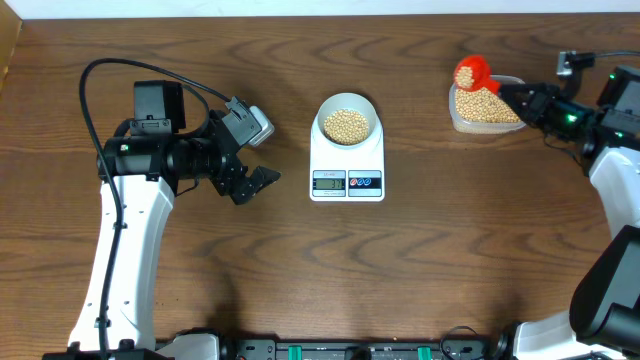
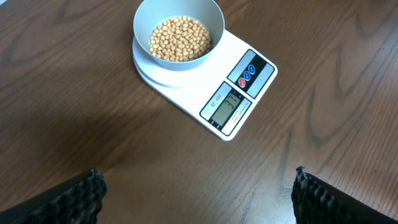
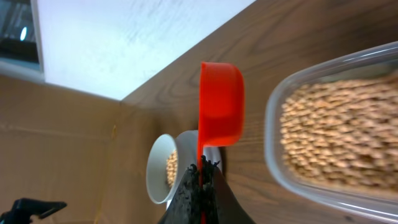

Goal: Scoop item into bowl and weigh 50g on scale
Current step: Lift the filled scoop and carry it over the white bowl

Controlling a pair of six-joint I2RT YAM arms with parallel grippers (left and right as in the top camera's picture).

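Your small round pale bowl (image 1: 347,99) of beige beans (image 1: 347,126) sits on the flat white digital scale (image 1: 347,160). Your right gripper (image 1: 512,97) holds a red plastic scoop (image 1: 472,72) at the clear plastic container (image 1: 470,126).

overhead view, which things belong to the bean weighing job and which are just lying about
in the job: beans, bowl, scale, red scoop, clear container, right gripper
lying about: cardboard; left gripper idle, open
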